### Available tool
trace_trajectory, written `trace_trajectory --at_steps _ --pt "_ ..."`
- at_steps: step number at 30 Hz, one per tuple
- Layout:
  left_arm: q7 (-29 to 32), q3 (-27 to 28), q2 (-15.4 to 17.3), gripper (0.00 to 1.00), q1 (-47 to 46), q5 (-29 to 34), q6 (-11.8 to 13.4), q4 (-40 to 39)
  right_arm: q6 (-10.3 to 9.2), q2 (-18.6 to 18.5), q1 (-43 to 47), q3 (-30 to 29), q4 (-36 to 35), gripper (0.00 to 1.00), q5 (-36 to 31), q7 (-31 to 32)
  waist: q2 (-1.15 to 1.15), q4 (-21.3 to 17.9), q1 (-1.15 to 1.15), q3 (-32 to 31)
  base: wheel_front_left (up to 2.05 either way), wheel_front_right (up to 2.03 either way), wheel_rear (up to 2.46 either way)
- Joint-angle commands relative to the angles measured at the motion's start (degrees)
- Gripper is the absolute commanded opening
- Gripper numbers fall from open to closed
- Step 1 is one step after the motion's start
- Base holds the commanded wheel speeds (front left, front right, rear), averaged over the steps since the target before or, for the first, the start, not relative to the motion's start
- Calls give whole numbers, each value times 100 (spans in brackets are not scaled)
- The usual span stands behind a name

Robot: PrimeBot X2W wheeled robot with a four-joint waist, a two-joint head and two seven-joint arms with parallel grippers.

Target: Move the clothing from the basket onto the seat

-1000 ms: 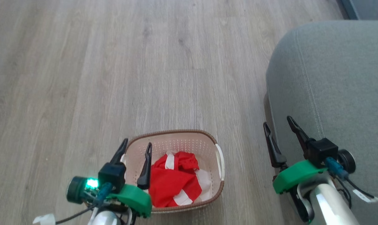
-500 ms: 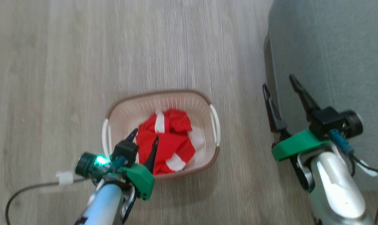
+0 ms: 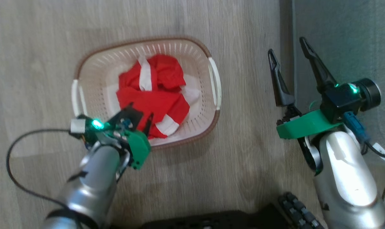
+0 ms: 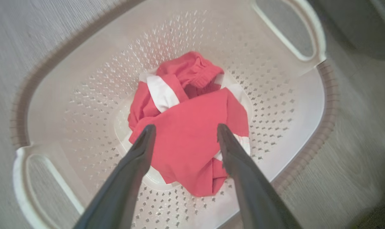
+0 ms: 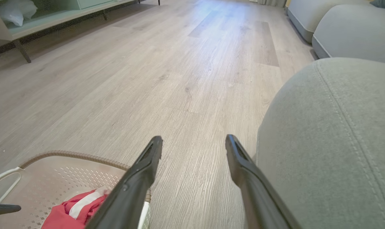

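Note:
The clothing (image 3: 154, 92) is a crumpled red heap with white stripes, lying in the cream basket (image 3: 141, 41) on the floor. My left gripper (image 3: 141, 110) hangs open over the near edge of the heap, pointing down into the basket. In the left wrist view its fingers (image 4: 141, 149) straddle the red clothing (image 4: 192, 73) inside the basket (image 4: 331, 105), with nothing pinched between them. My right gripper (image 3: 286, 46) is open and empty beside the edge of the grey seat (image 3: 345, 38). In the right wrist view the right gripper (image 5: 194, 137) points along the floor, with the seat (image 5: 332, 133) to its right.
The basket stands on pale wood floor, left of the seat. My dark base (image 3: 230, 219) shows at the bottom edge and a black cable (image 3: 17, 159) loops at the left. Farther off are more grey cushions (image 5: 348, 25) and a low cabinet (image 5: 36, 19).
The head camera has tipped down, so the basket sits higher in the picture. My left gripper has gone from the basket's near left rim down over the clothing. The right gripper stays open beside the seat.

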Motion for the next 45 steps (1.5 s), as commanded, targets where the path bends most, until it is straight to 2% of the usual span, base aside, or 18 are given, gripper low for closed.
trace_trajectory --at_steps 1,6,13,16,21,38,39,40,45 --pt "-62 95 150 100 -92 69 31 74 0 40 27 165 -228 100 -21 -52 0 -152 -2 422 0 0 0" --pt "-62 18 233 100 -596 108 37 732 0 40 -26 233 -401 100 -4 -52 0 -250 -2 727 0 0 0" --pt "-62 -146 284 100 -1178 152 -121 1446 0 40 -78 384 -560 100 -4 -52 0 -385 -2 1087 0 0 0" --pt "65 -142 315 100 -1432 133 -45 1680 0 40 -127 486 -643 100 4 -52 0 -465 -2 1280 0 0 0" --pt "405 -186 399 100 -1722 142 64 1821 0 40 -198 598 -768 100 78 -52 0 -606 -2 1551 0 0 0" --pt "1215 -444 577 99 -2011 174 41 1883 0 40 -146 616 -844 100 269 -52 0 -859 -2 1943 0 0 0" --pt "1253 -431 576 39 -2009 143 31 1883 0 40 -147 623 -841 100 268 -52 0 -865 -2 1947 0 0 0" --pt "1259 -414 575 0 -2008 107 19 1883 0 40 -151 631 -837 100 270 -52 0 -871 -2 1949 0 0 0" --pt "1298 -418 598 0 -1971 23 -14 1884 0 40 -212 671 -822 100 303 -52 0 -888 -2 1913 0 0 0"
